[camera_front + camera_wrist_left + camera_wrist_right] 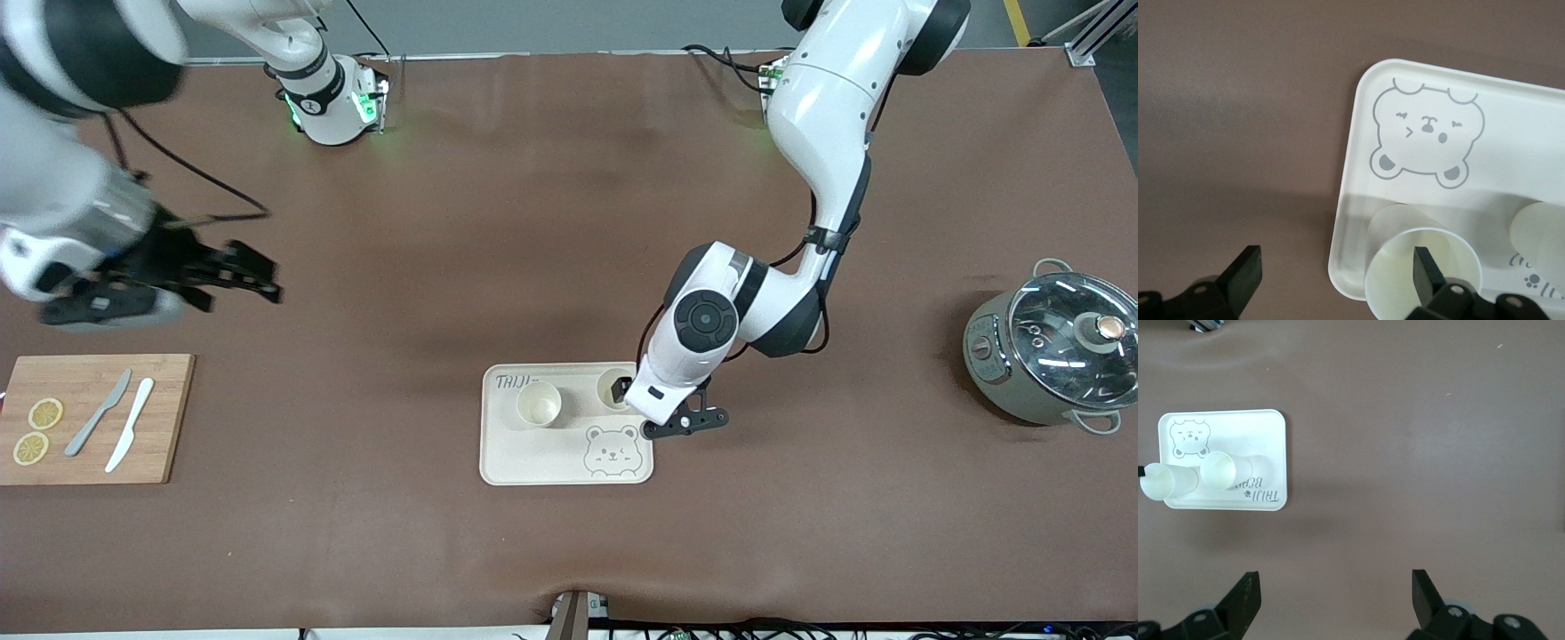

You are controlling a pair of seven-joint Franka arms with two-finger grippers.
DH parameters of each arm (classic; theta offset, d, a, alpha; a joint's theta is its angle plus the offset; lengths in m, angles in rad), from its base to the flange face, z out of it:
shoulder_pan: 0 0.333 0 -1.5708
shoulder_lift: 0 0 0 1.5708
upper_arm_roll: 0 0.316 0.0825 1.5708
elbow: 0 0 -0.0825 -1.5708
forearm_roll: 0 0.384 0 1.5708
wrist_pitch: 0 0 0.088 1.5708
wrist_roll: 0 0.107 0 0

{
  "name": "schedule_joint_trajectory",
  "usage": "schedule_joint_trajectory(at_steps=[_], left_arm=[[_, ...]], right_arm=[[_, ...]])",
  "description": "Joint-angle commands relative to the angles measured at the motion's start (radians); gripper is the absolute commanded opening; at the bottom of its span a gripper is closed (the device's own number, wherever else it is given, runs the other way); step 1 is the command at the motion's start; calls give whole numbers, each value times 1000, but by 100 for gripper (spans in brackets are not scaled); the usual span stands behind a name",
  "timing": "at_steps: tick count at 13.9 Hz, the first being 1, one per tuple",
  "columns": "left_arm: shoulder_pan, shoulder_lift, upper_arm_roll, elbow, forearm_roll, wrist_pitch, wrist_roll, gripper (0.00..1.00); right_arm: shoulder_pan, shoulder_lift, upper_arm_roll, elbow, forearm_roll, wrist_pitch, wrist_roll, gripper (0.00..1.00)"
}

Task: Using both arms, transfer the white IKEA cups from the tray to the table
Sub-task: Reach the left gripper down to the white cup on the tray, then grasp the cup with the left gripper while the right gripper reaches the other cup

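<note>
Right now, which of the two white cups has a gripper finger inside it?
The white cup toward the left arm's end of the tray: the open left gripper straddles its rim. The other cup stands untouched.

High front cam, wrist cams downward, tray shared

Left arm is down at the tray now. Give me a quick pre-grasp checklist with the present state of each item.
1. Left gripper open: ok.
2. One finger inside the cup at the tray's left-arm end, the other outside its wall: ok.
3. That cup upright on the tray: ok.
4. Second cup stands apart from the gripper: ok.
5. Right gripper open, moving above the table near the cutting board: ok.
6. Depth of the fingers down the cup wall: cannot tell.
</note>
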Motion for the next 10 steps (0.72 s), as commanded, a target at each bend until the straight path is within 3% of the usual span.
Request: schedule_joint_trajectory(at_steps=[1, 9, 10], left_arm=[[-10, 8, 6, 1, 9, 11, -21, 100], [-37, 66, 7, 4, 12, 97, -72, 100], [-33, 61, 4, 6, -3, 100, -116, 1]], right_arm=[[101, 114, -12, 92, -74, 6, 161, 100], [215, 292, -12, 134, -78, 147, 289, 100], [227, 306, -12, 137, -78, 162, 290, 100]])
